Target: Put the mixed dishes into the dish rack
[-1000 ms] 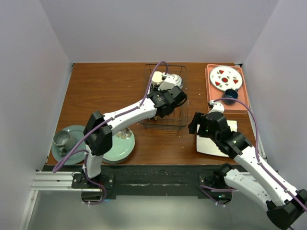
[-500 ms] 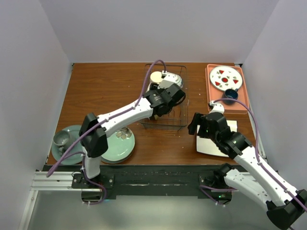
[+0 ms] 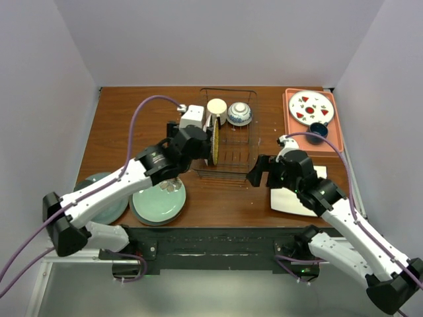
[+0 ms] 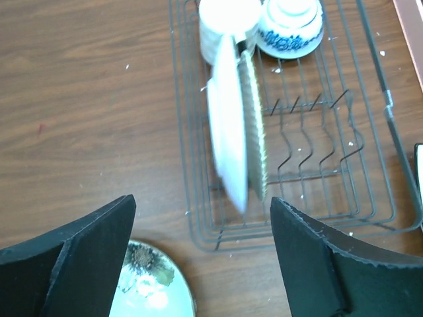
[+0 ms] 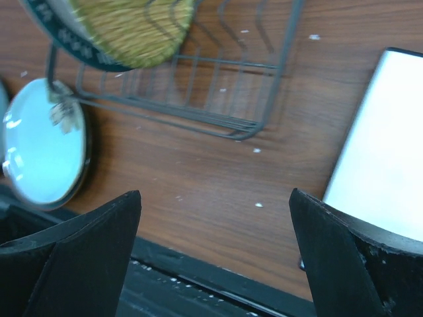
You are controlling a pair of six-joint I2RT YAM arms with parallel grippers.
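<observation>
In the dish rack (image 3: 255,132) at the back-middle of the table, 2 plates stand on edge side by side: a white one (image 4: 228,139) and a plate w/ dark patterned rim (image 5: 132,20). The cream mug (image 3: 217,107) and small blue-white bowl (image 3: 239,113) are behind them. Left gripper (image 4: 200,205) hangs by the rack's near-left corner, jaws spread wide, holding nothing. Right gripper (image 5: 215,195) is spread too, empty, over bare wood btw the rack and the white square plate (image 3: 287,201). Pale green flower plate (image 3: 157,203) lies near the front edge, outside the rack.
</observation>
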